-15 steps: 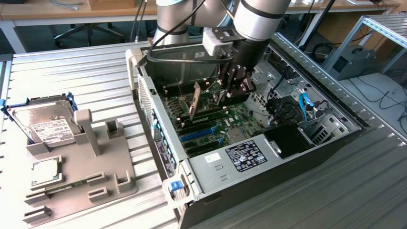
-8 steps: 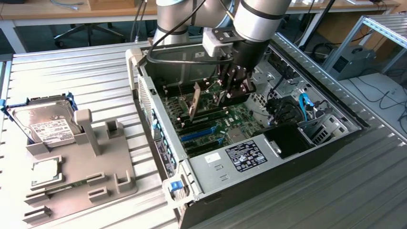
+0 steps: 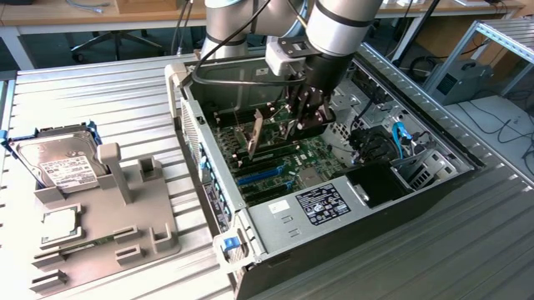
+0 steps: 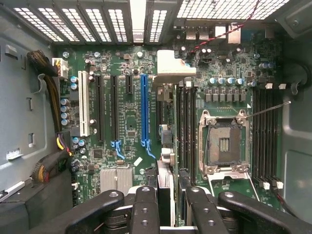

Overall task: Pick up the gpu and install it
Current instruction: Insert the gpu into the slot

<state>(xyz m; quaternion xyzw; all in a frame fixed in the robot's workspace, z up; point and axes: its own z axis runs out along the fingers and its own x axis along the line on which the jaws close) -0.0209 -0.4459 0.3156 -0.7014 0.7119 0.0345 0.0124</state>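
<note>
Shows the gripper (image 3: 306,120) at the upper centre of the exterior view, reaching down from the arm into the open computer case (image 3: 209,156), which lies on its side across the middle of the frame so that the motherboard (image 4: 126,122) faces upward and can be approached from above. Pinches the gpu (image 4: 165,187) between the two black fingers (image 4: 145,204), pressed against its flat faces, with the card held on edge; in the wrist view appears as a thin dark strip running away from the fingers towards the pale bracket end near the case's vented rear wall. Keeps the card upright, most likely so that its lower connector edge points at the board and its bracket lines up with the rear openings. Sets the card parallel to the expansion slots and just beside the long blue slot (image 4: 144,107), between that slot and the memory slots next to the CPU socket (image 4: 223,144). Leaves unresolved whether the card's edge touches a slot or hangs just above it. Includes, at the left of the exterior view and well apart from the case, the hard drive (image 3: 62,162) standing in the grey parts fixture (image 3: 109,231).
</note>
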